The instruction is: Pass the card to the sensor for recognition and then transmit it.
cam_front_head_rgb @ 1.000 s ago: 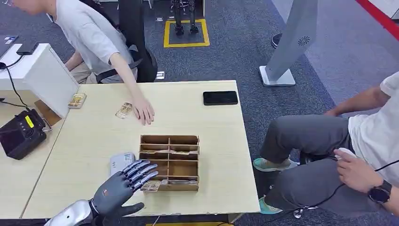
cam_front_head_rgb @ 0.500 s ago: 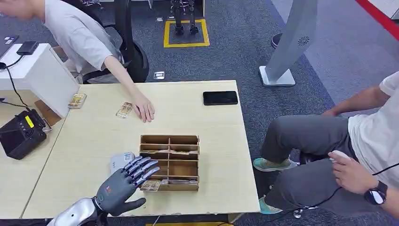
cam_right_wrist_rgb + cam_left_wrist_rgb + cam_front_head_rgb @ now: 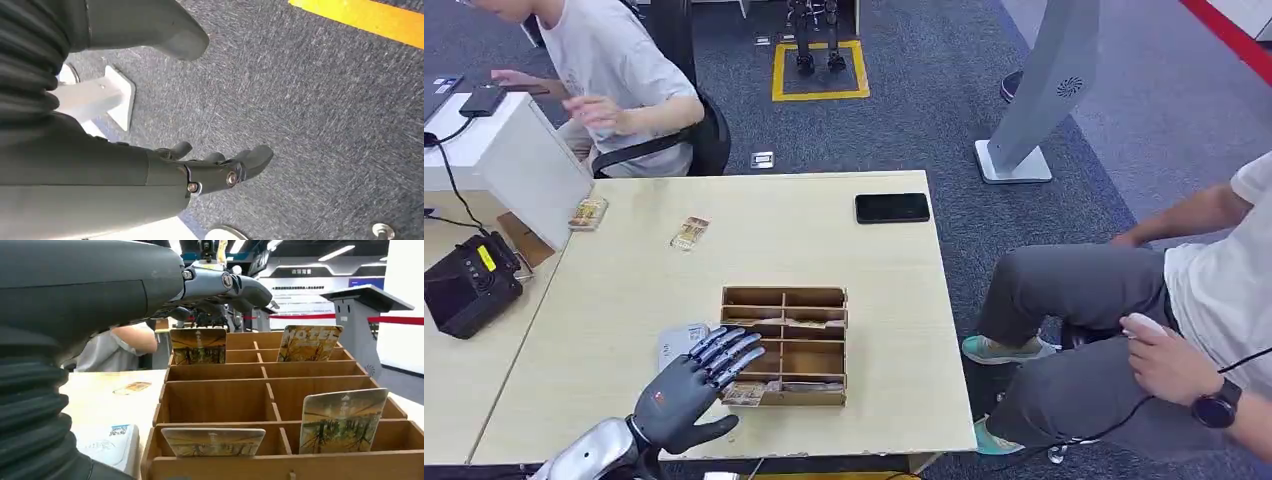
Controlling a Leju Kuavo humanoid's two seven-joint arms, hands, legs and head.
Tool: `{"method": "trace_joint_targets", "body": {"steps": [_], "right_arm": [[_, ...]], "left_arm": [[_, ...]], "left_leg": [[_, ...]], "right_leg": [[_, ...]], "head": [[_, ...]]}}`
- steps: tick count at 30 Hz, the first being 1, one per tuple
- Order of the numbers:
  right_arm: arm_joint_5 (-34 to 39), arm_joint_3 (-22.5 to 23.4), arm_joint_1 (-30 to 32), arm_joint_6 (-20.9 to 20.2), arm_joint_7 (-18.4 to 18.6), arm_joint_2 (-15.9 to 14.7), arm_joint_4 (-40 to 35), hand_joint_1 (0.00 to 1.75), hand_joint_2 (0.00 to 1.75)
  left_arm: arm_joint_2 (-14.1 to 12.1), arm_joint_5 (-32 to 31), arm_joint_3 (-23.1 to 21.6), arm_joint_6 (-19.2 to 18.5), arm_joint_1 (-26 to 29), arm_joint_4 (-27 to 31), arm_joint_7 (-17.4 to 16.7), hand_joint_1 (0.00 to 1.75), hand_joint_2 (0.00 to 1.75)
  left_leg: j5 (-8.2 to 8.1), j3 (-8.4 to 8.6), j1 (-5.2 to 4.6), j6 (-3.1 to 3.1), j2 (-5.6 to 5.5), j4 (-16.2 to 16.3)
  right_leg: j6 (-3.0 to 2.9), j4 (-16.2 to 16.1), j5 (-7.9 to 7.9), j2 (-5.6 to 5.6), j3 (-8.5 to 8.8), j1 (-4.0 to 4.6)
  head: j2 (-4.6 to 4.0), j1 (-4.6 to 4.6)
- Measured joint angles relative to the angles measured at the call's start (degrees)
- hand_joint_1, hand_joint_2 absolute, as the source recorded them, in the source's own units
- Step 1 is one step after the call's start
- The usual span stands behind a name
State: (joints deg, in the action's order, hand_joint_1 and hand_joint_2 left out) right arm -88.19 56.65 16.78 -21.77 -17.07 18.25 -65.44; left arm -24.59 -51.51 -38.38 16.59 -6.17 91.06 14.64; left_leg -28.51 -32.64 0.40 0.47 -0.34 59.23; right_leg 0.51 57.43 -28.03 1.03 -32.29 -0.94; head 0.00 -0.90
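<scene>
A wooden card box (image 3: 830,297) with several compartments stands at the table's near middle. Cards lean in its slots: one at the near left (image 3: 213,441), one at the near right (image 3: 342,420), two at the back (image 3: 198,346). My left hand (image 3: 686,390) hovers at the box's near left corner, fingers (image 3: 727,352) spread and holding nothing. Its fingers (image 3: 225,286) reach out above the box. A flat grey-white sensor pad (image 3: 677,343) lies just left of the box, partly under my fingers. My right hand (image 3: 210,170) hangs over the carpet, empty, fingers loosely apart.
A loose card (image 3: 689,233) and another card (image 3: 588,212) lie on the far left of the table. A black phone (image 3: 892,207) lies at the far right. A black device (image 3: 468,286) and a white box (image 3: 514,160) sit left. One person sits at the far left, another at the right.
The person at the far left has pulled the hand off the table, leaving the loose card, and turned to the white box. My left hand edged slightly toward the card box.
</scene>
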Motion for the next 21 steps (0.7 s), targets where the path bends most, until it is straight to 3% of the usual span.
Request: {"method": "trace_joint_targets", "body": {"steps": [21], "right_arm": [[0.0,0.2,-0.5,0.4,0.0,0.0,0.6,0.00,1.75]], "left_arm": [[2.4,2.3,0.0,-2.4,-0.1,-1.0,0.1,0.00,1.75]], "left_leg": [[0.00,0.01,0.00,0.00,0.00,0.0]], "right_leg": [[0.00,0.0,0.00,0.00,0.00,0.00]], "head": [[0.00,0.00]]}}
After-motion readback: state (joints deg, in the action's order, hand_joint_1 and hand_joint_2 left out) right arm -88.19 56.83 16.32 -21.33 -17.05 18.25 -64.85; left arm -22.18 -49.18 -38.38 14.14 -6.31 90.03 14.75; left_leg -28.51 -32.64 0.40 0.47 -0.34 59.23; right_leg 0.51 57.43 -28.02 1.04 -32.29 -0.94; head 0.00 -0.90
